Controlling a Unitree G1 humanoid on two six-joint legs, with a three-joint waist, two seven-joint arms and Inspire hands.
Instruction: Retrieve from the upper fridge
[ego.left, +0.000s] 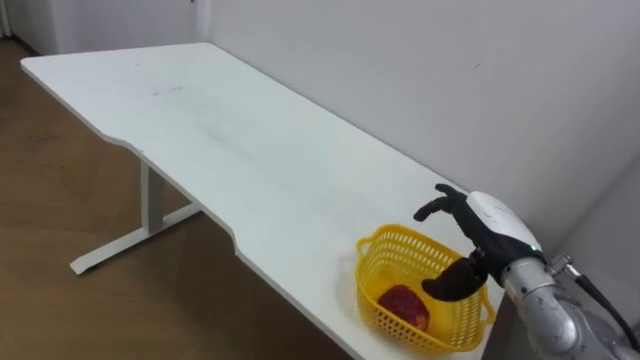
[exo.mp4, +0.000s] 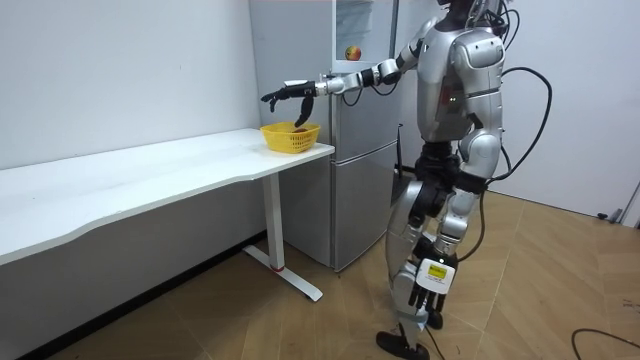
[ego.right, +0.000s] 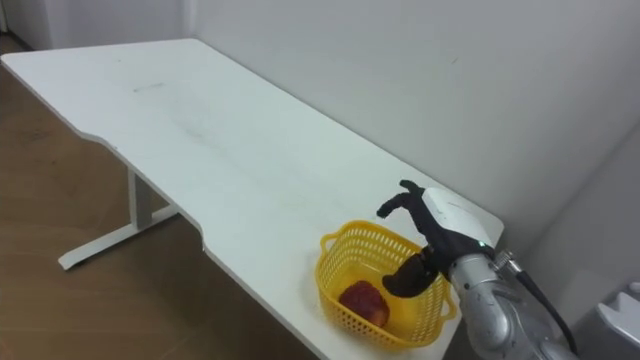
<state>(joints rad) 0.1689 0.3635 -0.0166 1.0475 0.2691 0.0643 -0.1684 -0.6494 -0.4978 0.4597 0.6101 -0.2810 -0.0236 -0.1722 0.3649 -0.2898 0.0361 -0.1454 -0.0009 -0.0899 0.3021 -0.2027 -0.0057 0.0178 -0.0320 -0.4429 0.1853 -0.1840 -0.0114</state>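
A yellow basket (ego.left: 395, 250) stands at the near right corner of the white table (ego.left: 250, 150), with a red item (ego.left: 403, 303) lying in it. My right hand (ego.left: 480, 235) hovers over the basket's right rim, open, fingers relaxed and spread, thumb hanging down inside the rim, holding nothing. In the room view I stand beside the grey fridge (exo.mp4: 350, 150), right arm stretched out level over the basket (exo.mp4: 290, 137). My left hand (exo.mp4: 440, 187) hangs low by my hip.
The table runs far to my left along a white wall, its top bare apart from the basket. Wooden floor lies in front of the table's curved front edge. The fridge's side (ego.right: 620, 310) shows just right of the table end.
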